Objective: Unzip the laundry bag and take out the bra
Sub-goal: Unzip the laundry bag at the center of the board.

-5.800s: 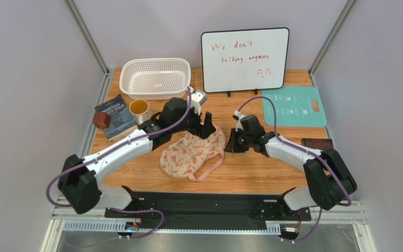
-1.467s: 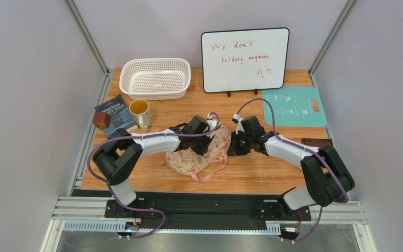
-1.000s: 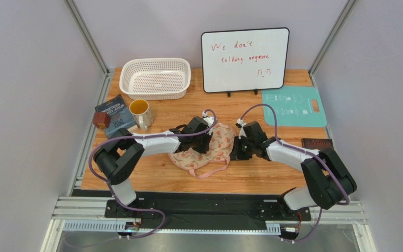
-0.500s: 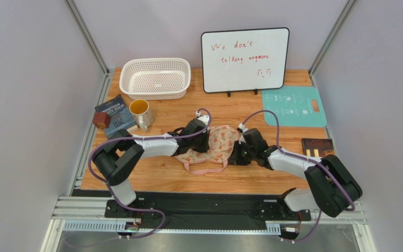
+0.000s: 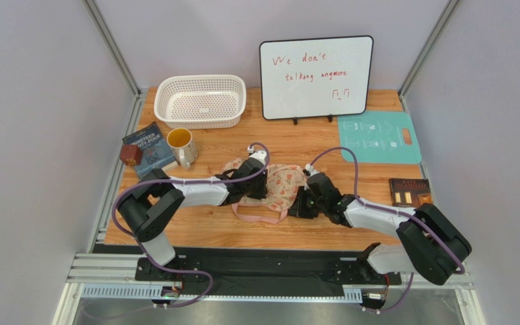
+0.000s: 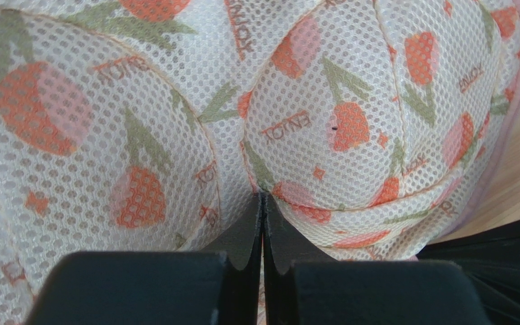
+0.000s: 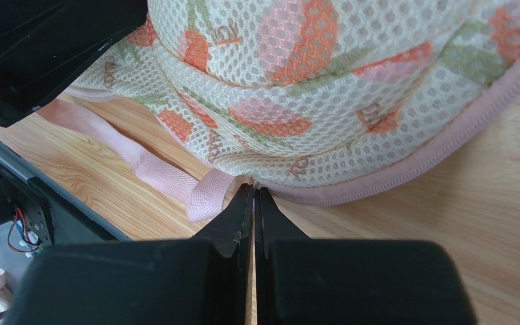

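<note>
Top external view: the laundry bag [image 5: 284,181] lies mid-table on the wooden table [image 5: 324,227], stretched between your two arms. It is a double-lobed pouch of cream open mesh, printed with red-pink flowers and green leaves. Judge it light, limp and quick to bunch or drag, so one side must anchor it while the other works the zip.

In the left wrist view, your left gripper [image 6: 263,203] has its jaws pressed together on a pinch of mesh in the crease between the two lobes.

In the right wrist view, your right gripper [image 7: 253,193] is closed at the bag's near edge, where the flat woven pink strap loop [image 7: 140,159] meets the ribbed pink zipper trim [image 7: 446,159]. Whether the zipper pull sits between the tips cannot be told; that pull is the place to take hold. The bra is nowhere in sight.
</note>
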Available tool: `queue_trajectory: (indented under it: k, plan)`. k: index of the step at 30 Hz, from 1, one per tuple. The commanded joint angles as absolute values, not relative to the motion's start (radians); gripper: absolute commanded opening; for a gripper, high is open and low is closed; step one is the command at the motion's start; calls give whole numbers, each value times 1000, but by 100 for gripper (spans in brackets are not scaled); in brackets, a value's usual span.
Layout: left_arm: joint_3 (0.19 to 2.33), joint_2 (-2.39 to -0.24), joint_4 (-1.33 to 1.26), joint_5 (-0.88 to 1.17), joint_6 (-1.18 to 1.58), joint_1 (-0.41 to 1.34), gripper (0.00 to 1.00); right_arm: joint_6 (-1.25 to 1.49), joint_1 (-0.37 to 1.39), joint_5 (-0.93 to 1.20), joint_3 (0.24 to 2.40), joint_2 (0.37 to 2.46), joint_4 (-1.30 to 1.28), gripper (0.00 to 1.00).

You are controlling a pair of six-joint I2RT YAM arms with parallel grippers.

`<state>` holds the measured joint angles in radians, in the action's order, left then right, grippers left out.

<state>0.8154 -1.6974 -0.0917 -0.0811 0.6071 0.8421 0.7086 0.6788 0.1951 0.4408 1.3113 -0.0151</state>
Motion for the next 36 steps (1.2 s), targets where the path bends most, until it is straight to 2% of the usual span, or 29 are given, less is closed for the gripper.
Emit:
queue_trajectory:
  k: [1,8,13,16,17,19,20,22,23,27,31,36]
  plan:
    - [778,-1704,35,-129,617,859,0,750,709,123,472,1292,33,0]
    - [785,-1525,169,-140,542,861,0,644,681,77,541,1275,-118,0]
    - [785,-1369,259,-75,497,862,1,536,635,127,587,1299,-133,0]
    - [798,-1293,288,-63,479,862,29,468,629,170,636,1344,-133,0]
    - [830,-1284,301,-69,466,862,46,459,627,178,646,1354,-135,0]
    - [873,-1298,336,-83,399,861,58,436,627,192,676,1382,-143,0]
    - [923,-1314,342,-74,358,862,73,430,627,193,686,1388,-146,0]
    - [981,-1397,371,-43,254,861,89,419,626,199,699,1399,-152,0]
    - [1032,-1429,377,-31,223,861,100,416,624,202,701,1397,-153,0]
    - [1107,-1561,368,-49,111,862,100,411,624,210,701,1397,-152,0]
    - [1163,-1666,374,-38,54,862,89,408,624,213,698,1393,-156,0]
    - [1181,-1730,376,-8,29,861,91,405,620,218,693,1394,-155,0]
